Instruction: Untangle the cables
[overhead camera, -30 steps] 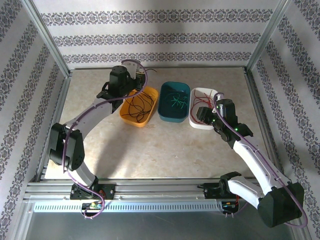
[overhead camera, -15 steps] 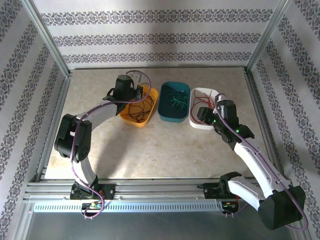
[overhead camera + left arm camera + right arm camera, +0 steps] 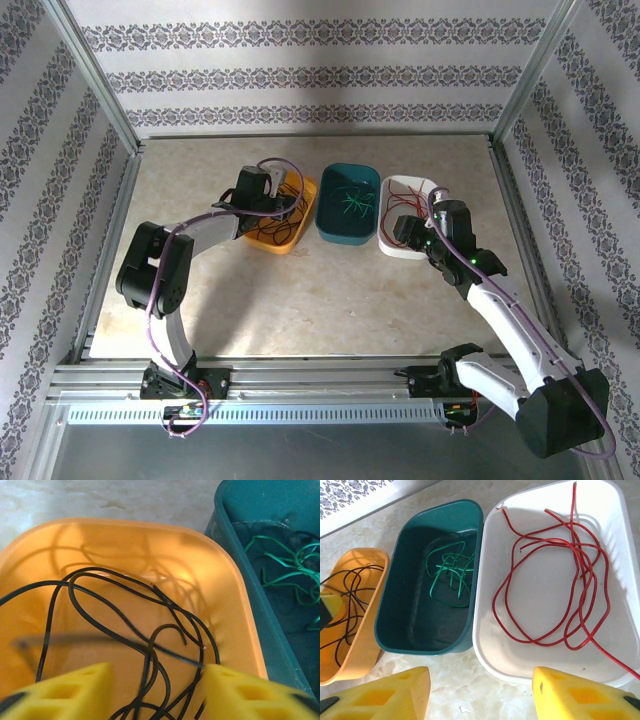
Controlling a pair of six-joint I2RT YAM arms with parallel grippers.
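Left claw [image 3: 157, 690] has dropped lower over the orange plastic tray [image 3: 245, 625], centre-left — jaws apart now, thin black cables [image 3: 150, 660] lying loose between them. Right claw [image 3: 480, 695] is open, empty. Sorting looks done; I'd back both out next.

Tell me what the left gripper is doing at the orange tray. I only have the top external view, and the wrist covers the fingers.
Observer: In the left wrist view, the left gripper has its fingers spread wide. Loose black cables lie in the orange tray under the gap, and nothing is pinched.
Operator: And the right gripper?
Observer: The right wrist view shows the right gripper open over the table, on the near side of the white tray. It holds nothing.
Operator: Any colours mixed in those trays?
Observer: No. The red cables lie alone in the white tray, and the green cables lie alone in the teal tray.
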